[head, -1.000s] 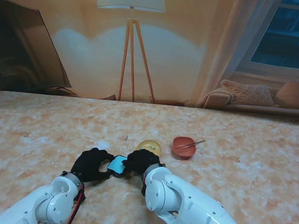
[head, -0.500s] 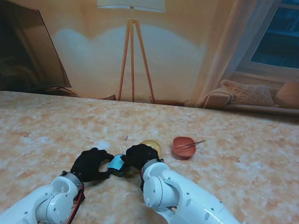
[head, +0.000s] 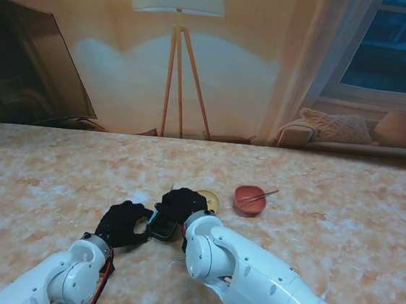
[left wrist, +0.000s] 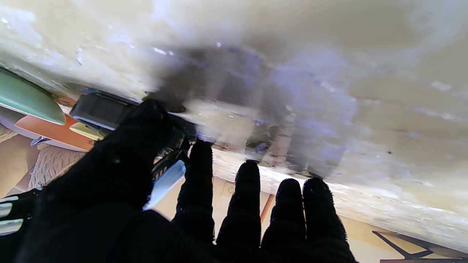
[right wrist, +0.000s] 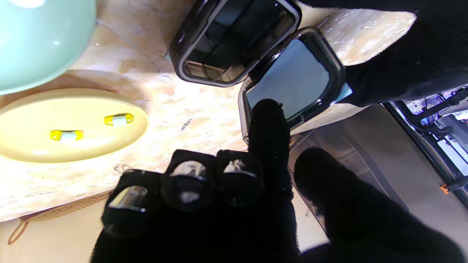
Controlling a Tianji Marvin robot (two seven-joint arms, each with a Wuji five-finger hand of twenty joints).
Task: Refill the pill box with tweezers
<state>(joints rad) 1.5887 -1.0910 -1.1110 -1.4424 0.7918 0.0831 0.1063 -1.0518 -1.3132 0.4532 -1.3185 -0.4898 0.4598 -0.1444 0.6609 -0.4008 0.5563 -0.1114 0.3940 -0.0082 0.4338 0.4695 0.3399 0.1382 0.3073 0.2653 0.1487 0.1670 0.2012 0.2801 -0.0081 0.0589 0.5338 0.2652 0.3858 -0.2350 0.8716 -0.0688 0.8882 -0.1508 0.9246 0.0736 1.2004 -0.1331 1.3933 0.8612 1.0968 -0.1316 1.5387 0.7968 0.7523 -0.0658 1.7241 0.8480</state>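
Lid (right wrist: 292, 78) of the pill box (right wrist: 234, 40) had swung fully open since a second ago, when it was half-closed between both hands. Right hand (head: 180, 206) had index finger (right wrist: 268, 124) pressed on the lid edge, other fingers curled, gripping nothing. Left hand (head: 123, 223) pinched the box, steadying it. Yellow dish (right wrist: 73, 126) with two capsules sat beside. Tweezers (head: 258, 196) rested in the red bowl (head: 249, 200), untouched, so probably grab those next.
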